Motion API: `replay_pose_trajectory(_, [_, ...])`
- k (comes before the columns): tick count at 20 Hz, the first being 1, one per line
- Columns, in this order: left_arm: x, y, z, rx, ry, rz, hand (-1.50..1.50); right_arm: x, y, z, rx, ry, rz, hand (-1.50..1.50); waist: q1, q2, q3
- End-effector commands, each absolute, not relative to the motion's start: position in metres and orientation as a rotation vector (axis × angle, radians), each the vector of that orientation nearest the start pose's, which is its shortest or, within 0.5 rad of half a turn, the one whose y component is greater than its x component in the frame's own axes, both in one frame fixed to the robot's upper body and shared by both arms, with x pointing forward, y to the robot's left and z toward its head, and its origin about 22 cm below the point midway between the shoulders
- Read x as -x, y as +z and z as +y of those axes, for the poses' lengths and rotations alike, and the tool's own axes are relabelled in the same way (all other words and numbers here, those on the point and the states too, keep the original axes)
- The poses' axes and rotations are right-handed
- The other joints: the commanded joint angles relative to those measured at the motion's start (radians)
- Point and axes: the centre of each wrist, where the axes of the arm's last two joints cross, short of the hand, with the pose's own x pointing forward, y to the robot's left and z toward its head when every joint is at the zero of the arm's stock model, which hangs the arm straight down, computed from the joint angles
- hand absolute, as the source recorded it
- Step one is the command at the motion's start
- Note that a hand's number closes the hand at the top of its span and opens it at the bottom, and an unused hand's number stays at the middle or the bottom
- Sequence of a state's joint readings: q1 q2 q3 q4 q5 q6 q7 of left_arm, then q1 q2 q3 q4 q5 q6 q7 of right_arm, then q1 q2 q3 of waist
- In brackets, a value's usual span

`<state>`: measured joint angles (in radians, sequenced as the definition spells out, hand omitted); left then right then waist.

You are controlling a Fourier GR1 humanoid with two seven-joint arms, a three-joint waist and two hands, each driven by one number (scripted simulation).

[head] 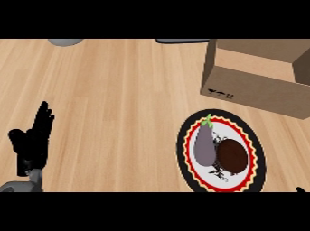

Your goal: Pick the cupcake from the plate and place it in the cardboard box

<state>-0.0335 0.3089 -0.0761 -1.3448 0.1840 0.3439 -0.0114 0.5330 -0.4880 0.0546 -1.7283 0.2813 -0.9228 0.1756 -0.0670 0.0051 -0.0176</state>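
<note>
A dark brown cupcake (231, 154) sits on the right part of a round plate (251, 137) with a black rim and a red zigzag ring, at the lower right of the head view. A purple eggplant (204, 143) lies on the same plate, just left of the cupcake. The open cardboard box (264, 85) stands behind the plate at the upper right. My left hand (32, 142) rests open at the lower left, fingers pointing up, far from the plate. Of my right hand only a dark tip (301, 190) shows at the lower right edge.
The wooden counter (117, 90) spreads wide between my left hand and the plate. A grey round object (66, 42) and a dark object (180, 40) peek in at the far edge.
</note>
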Motion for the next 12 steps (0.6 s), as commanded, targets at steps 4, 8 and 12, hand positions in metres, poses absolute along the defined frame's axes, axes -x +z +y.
replay_pose_trajectory(4, [-0.25, -0.025, 0.289, -0.335, 0.084, -1.386, 0.0, -0.053, 0.011, -0.31, 1.203, -0.085, -0.988, -1.5, 0.04, 0.016, -0.002])
replay_pose_trajectory(8, [-0.258, -0.018, 0.277, -0.324, 0.059, -1.418, 0.0, -0.044, 0.034, -0.298, 1.161, -0.007, -0.895, -1.5, 0.072, 0.023, 0.0])
replay_pose_trajectory(12, [-0.258, -0.018, 0.27, -0.293, 0.028, -1.426, 0.0, -0.05, 0.06, -0.287, 1.143, 0.004, -0.791, -1.5, 0.106, 0.025, 0.003])
